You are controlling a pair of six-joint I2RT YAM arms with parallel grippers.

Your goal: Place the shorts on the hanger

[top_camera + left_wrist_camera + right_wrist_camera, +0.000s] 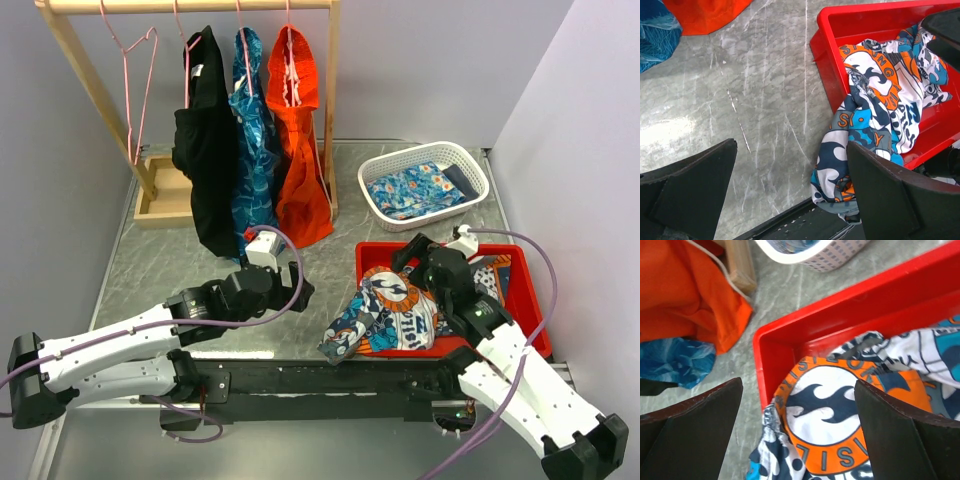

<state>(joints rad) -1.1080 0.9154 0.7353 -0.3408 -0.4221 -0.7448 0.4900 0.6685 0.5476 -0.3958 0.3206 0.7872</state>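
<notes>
We log floppy, crumpled shorts [385, 315] spilling over the hard red bin's [522, 288] rim, the thin wire hanger [135, 90] on the wooden rail [200, 6], the left gripper [790, 147] spread nearby, and the right gripper [797, 385] spread above, perhaps touching cloth.

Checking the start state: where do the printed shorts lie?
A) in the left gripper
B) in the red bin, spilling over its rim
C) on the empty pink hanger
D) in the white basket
B: the shorts lie in the red bin, hanging over its rim.
</notes>
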